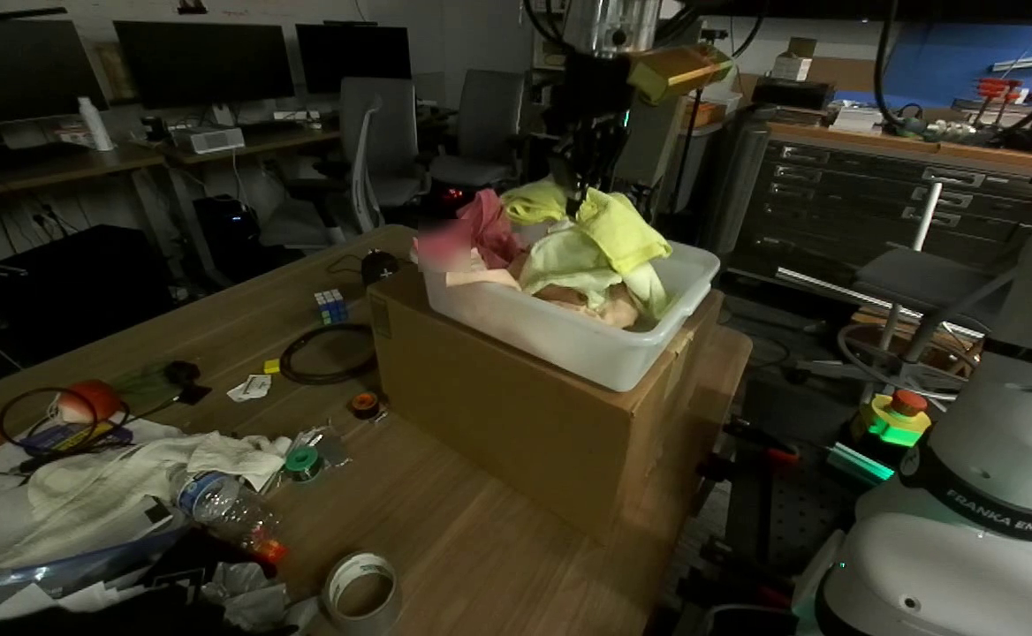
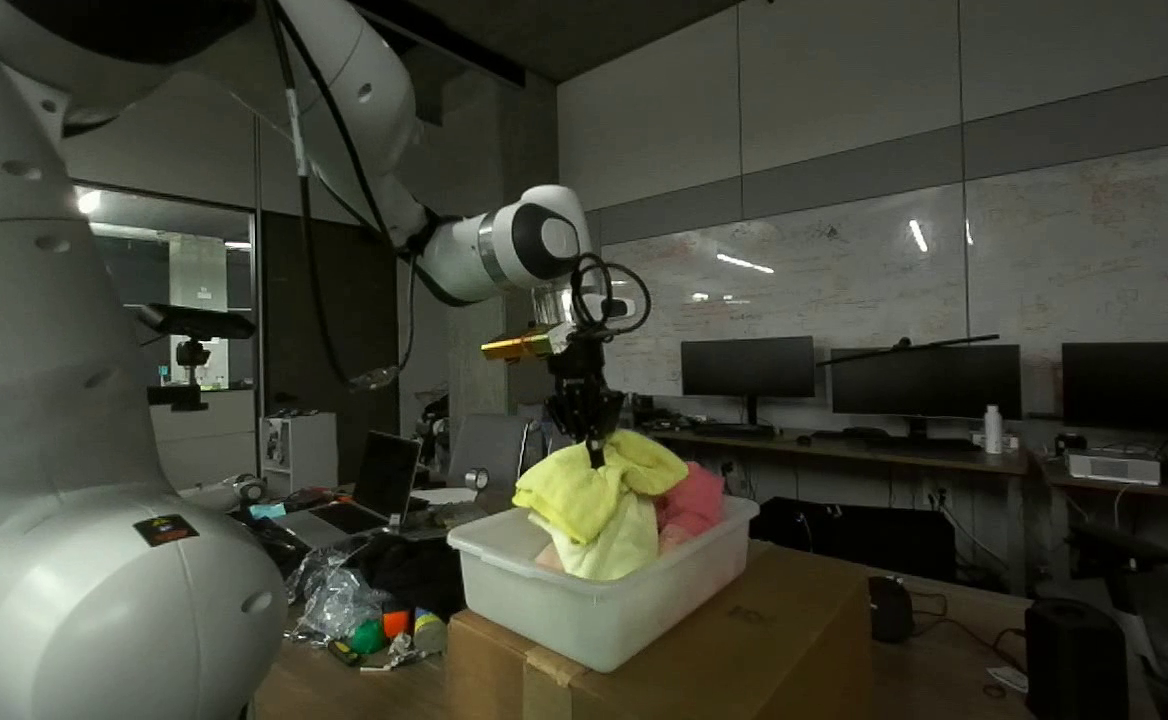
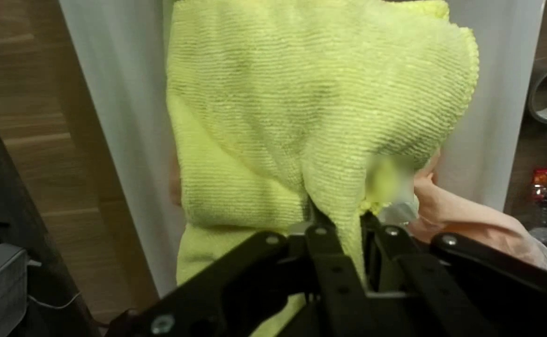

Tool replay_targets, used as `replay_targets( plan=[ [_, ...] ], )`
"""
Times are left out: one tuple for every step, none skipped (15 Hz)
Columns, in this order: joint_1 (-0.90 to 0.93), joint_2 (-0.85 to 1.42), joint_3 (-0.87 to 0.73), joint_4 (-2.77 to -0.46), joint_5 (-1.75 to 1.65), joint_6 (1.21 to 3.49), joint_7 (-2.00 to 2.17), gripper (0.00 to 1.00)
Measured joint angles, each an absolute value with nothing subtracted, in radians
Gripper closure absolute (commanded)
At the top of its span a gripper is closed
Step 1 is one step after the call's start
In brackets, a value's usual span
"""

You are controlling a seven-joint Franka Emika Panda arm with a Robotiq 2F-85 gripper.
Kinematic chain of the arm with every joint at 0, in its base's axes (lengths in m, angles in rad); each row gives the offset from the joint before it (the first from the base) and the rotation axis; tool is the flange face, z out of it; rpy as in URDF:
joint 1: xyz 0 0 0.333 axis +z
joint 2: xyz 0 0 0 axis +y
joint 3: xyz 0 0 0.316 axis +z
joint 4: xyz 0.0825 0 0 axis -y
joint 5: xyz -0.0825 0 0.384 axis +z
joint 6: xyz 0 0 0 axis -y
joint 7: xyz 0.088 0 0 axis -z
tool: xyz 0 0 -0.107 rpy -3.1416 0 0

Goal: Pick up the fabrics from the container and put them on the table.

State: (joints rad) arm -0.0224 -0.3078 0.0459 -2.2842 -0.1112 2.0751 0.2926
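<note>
Currently pinching a fold of yellow cloth (image 3: 320, 93) in the gripper (image 3: 343, 224) — squeezed from both sides, plain to see in the wrist view. Aimed downward above the white tub (image 1: 525, 331) in both exterior views. As for that cloth: bunched at the grip, draped out either way, hanging over and partly down inside the tub. Touching paler yellow cloth (image 1: 560, 265) just below; cannot tell whether one piece or two. Also in the tub, pink cloth (image 1: 489, 228), heaped above the rim toward one end, partly blurred in an exterior view. Likewise peach cloth (image 3: 470, 220), lapped over the rim in the wrist view. Set, tub and all, on a cardboard box (image 1: 498, 415), on top of the wooden table (image 1: 498, 548).

Beside the box on that table, in an exterior view: puzzle cube (image 1: 330, 306), black cable coil (image 1: 317, 380), paper scrap (image 1: 249, 389), green spool (image 1: 304, 463), plastic bottle (image 1: 224, 508) just beside a crumpled white towel (image 1: 127, 477), wide roll of tape (image 1: 366, 624) in the foreground. Amid clutter in an exterior view: laptop (image 2: 389, 475) with lid up, crumpled clear plastic (image 2: 339, 605) nearby. Fixed just above the gripper: gold-coloured block (image 2: 516, 347), visible in both exterior views. Close to the robot base (image 1: 949, 565): red stop button (image 1: 908, 404) on a yellow housing. Farther back — dark monitors (image 1: 204, 69) and a white bottle (image 1: 94, 125) on desks (image 1: 74, 170), grey chairs (image 1: 379, 124) in front.
</note>
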Motion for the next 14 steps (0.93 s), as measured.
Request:
replay_targets(
  plan=[
    [-0.023,-0.332,0.049,-2.274,-0.122,2.062,0.299,0.91],
    [-0.025,-0.358,0.053,-2.261,-0.137,2.048,0.306,0.91],
    [-0.027,-0.385,0.056,-2.247,-0.149,2.034,0.313,0.91],
    [-0.029,-0.412,0.060,-2.230,-0.158,2.020,0.321,0.91],
    [-0.031,-0.437,0.065,-2.212,-0.167,2.005,0.328,0.91],
    [-0.033,-0.461,0.072,-2.194,-0.177,1.991,0.335,0.91],
    [-0.036,-0.481,0.080,-2.176,-0.185,1.979,0.340,0.91],
    [-0.038,-0.498,0.090,-2.158,-0.194,1.968,0.346,0.91],
    [-0.040,-0.511,0.101,-2.142,-0.201,1.957,0.350,0.91],
    [-0.040,-0.519,0.114,-2.126,-0.212,1.945,0.353,0.91],
    [-0.040,-0.521,0.126,-2.112,-0.221,1.935,0.355,0.91],
    [-0.040,-0.521,0.140,-2.098,-0.230,1.925,0.355,0.91],
    [-0.040,-0.517,0.154,-2.087,-0.236,1.914,0.355,0.91],
    [-0.039,-0.510,0.171,-2.074,-0.243,1.901,0.354,0.92]
  ],
)
